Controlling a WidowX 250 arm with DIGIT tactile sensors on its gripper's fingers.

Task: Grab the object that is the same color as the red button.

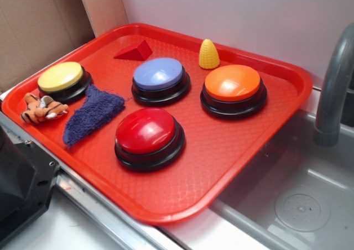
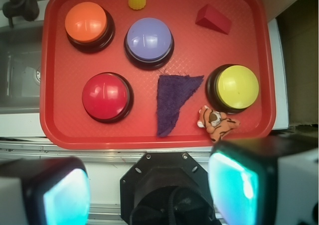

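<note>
- Large red plastic tray (image 1: pixel 265 150) sits on a counter beside a grey metal sink (image 1: pixel 310 206); grey faucet (image 1: pixel 334 89) at right in the exterior view.
- Small matte red triangular wedge block (image 1: pixel 134 51) lies at the far side of the tray, near the far left corner, resting flat, touching nothing. In the wrist view it shows up at upper right (image 2: pixel 213 19).
- Big glossy red domed push-button on a black round base (image 1: pixel 148 135) sits at the near middle of the tray, well apart from the wedge block.
- Blue-lilac domed button (image 1: pixel 159 76) stands between the red button and the wedge block, closer to the far edge.
- Orange-topped button (image 1: pixel 233 87) on the right side; yellow ridged corn-shaped cone (image 1: pixel 208 54) upright just beyond it, near the far rim.
- Yellow-topped button (image 1: pixel 62 78) on the left side of the tray.
- Dark purple scrap of cloth (image 1: pixel 91 114) lies flat between the yellow button and the red button.
- Small orange striped tiger toy (image 1: pixel 41 109) lies at the left rim, just beside the yellow button and the cloth.
- Gripper (image 2: pixel 149 185) is released: two fingers spread wide at the bottom of the wrist view, nothing between them, off the near edge of the tray, far from the wedge block.
</note>
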